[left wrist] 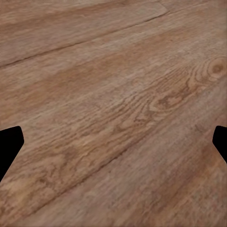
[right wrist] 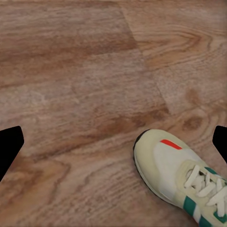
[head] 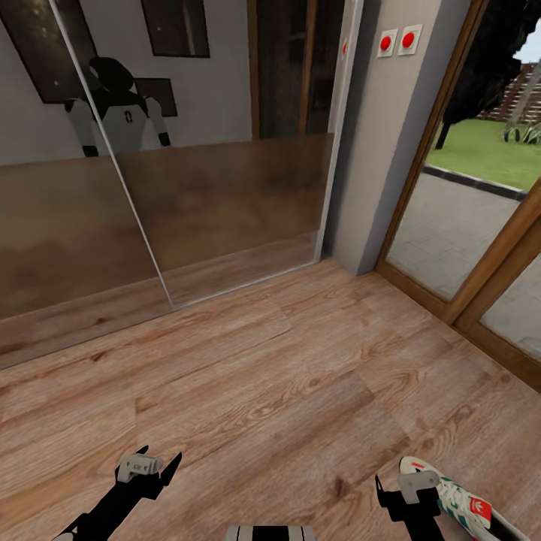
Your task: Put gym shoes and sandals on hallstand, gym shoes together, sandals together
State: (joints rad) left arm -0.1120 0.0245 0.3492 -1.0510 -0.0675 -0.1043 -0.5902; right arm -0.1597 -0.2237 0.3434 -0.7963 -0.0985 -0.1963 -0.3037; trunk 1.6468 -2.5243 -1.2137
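A: Where's the shoe?

B: One white lace-up sneaker with green stripes (head: 458, 500) lies on the wood-plank floor (head: 285, 376), just beside the right gripper (head: 412, 492).

A: Held?

B: No. Both the right and the left gripper (head: 149, 467) are spread wide and empty, probably poised for pickup.

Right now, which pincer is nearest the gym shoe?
The right pincer: the gym shoe lies on the corridor floor just beside it. The left pincer hangs over bare planks.
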